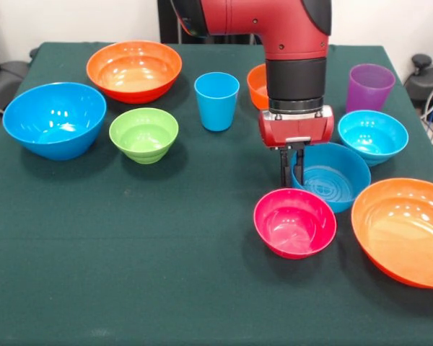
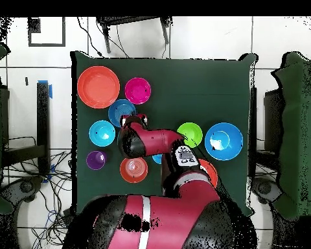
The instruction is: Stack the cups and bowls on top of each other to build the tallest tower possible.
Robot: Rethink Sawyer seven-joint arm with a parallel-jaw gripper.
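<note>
The end effector (image 1: 293,173) is seen closed on the left rim of the tilted blue bowl (image 1: 335,180), judged light, stiff and slippery, best pinched at its thin rim.

No text, label, brand, number or sign can be read in either view. In the overhead view a small white patch with dark marks sits on the arm (image 2: 183,155) near the middle of the frame, but the marks are too small and blurred to make out.
</note>
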